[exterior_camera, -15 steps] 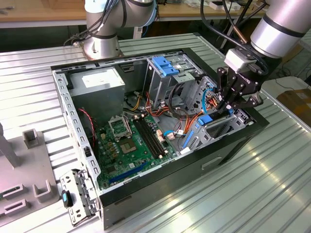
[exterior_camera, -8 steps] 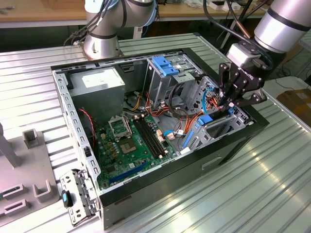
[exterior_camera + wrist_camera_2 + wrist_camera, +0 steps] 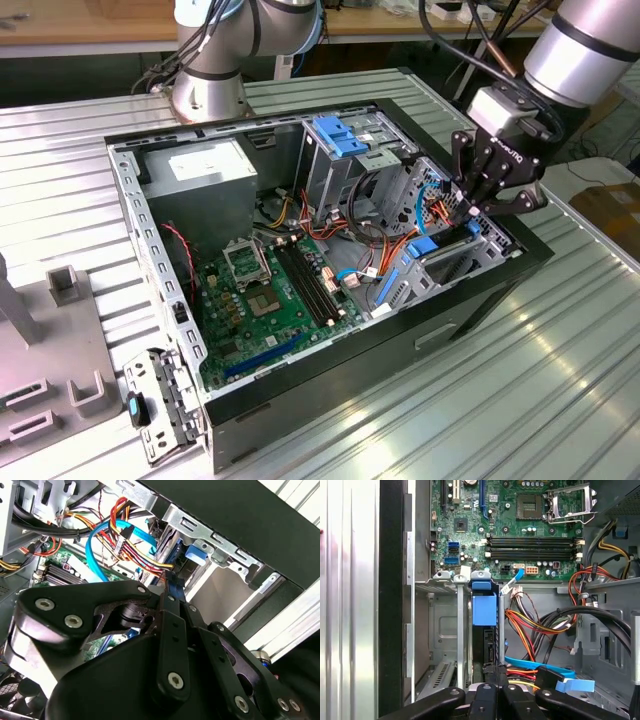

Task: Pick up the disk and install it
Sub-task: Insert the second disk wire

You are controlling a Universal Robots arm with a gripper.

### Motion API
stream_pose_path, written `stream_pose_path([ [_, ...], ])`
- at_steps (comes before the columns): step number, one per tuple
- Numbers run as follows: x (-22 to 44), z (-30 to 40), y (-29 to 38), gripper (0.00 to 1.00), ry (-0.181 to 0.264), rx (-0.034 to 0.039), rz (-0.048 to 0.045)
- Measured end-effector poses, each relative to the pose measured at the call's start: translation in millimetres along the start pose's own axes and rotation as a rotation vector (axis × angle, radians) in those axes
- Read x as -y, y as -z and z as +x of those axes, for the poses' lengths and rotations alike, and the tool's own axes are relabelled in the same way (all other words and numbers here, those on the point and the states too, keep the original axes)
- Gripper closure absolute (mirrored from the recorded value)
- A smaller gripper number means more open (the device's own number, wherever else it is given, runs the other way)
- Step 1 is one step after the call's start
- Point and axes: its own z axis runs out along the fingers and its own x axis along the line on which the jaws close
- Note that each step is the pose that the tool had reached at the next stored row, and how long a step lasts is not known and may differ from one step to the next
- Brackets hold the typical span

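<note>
Inside the open PC case (image 3: 240, 420), at the drive cage (image 3: 470, 250) on the exterior view's right, the gripper (image 3: 478, 205) hangs over the bay with its black linkages drawn in close. The disk (image 3: 484, 625) stands on edge in the slot between two metal rails, bright blue carrier frame facing up at the first wrist view, dark body running down toward the fingers. In both wrist views the fingers sit together on the drive's near edge (image 3: 172, 587), so I read it as shut against the disk, though the contact itself is hidden behind the linkage. Drive looks partly seated, not fully home. Risks, my judgement: the orange-yellow power harness (image 3: 530, 625) and the blue data cable (image 3: 95, 550) run just beside the slot, so any sideways drift could snag or pinch them. A slight tilt against the rails could jam the carrier, and pushing on then loads the wrist or bends the cage tabs.
</note>
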Motion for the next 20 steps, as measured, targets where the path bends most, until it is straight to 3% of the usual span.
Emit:
stream_pose_path([
  [12, -0.1, -0.1, 3.8, 0.89, 0.0, -0.0002, -0.0001],
  [16, -1.2, -0.6, 27.0, 0.89, 0.0, 0.0011, -0.0012],
  [17, -1.4, -1.7, 36.2, 0.89, 0.0, 0.0008, -0.0056],
  [20, -1.7, -11.7, 39.2, 0.89, -0.001, -0.0001, -0.0322],
])
